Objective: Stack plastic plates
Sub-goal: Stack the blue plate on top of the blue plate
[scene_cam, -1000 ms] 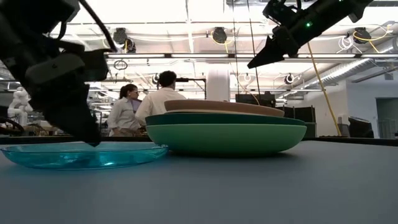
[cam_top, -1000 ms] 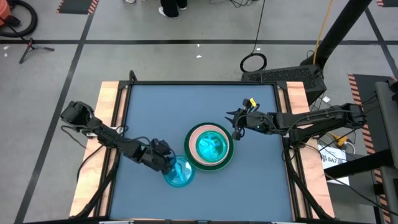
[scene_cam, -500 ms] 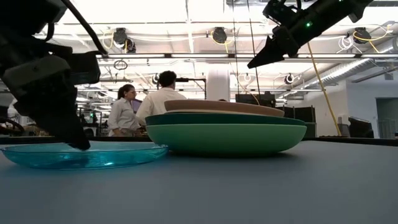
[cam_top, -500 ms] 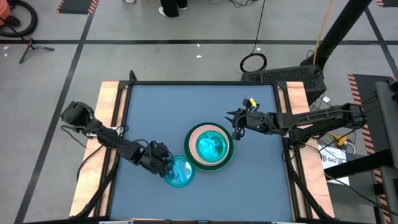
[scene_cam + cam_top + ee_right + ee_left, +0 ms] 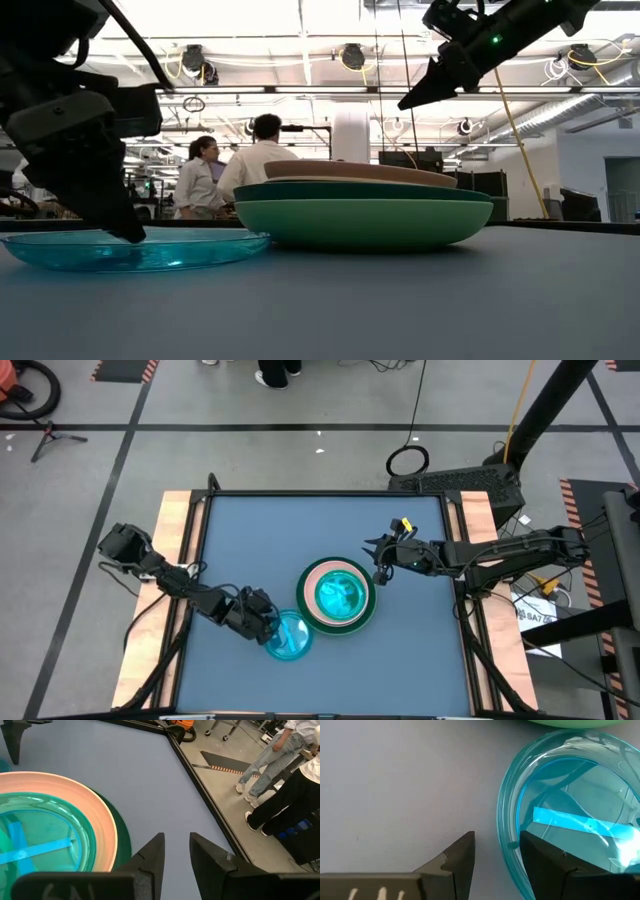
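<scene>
Cyan plate (image 5: 570, 815) rim between left hand (image 5: 495, 857) open fingers | thin slick edge could slip | right hand (image 5: 176, 851) narrow, empty, above stack (image 5: 338, 595)

The table (image 5: 300, 530) is grey-blue with light wood strips (image 5: 175, 550) down its left and right edges. Near the middle of the table, the stack of plates (image 5: 338, 596) is light green at the bottom, then dark green, then pink, with a see-through blue-green plate (image 5: 340, 592) on top. Just left of the stack lies a see-through bright blue plate (image 5: 289, 635) with a brighter blue stripe (image 5: 580, 824) inside, and both arms are black.
</scene>
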Controlling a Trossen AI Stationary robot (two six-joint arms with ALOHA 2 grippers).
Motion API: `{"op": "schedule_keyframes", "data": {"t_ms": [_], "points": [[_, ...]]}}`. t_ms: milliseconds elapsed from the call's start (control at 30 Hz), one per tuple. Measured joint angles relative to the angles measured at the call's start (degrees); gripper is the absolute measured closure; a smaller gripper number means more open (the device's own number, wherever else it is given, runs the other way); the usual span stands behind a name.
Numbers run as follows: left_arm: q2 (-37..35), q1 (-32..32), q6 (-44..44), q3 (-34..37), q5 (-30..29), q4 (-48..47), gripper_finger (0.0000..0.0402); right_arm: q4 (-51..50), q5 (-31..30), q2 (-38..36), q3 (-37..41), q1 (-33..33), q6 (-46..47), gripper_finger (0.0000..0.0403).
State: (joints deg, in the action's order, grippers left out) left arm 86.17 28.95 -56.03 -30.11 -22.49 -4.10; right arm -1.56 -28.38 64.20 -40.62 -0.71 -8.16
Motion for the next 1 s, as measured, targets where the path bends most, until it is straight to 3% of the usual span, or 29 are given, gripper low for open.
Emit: {"op": "schedule_keyframes", "data": {"t_ms": [600, 1000], "points": [[0.11, -0.11, 1.69, 0.0, 0.18, -0.03, 0.0337, 0.0, -0.04, 0.0, 0.0, 0.0, 0.0, 0.0316], [-2.44, -0.44, 3.48, 0.0, 0.8, -3.1, 0.0354, 0.0, -0.04, 0.0, 0.0, 0.0, -0.01, 0.0316]]}}
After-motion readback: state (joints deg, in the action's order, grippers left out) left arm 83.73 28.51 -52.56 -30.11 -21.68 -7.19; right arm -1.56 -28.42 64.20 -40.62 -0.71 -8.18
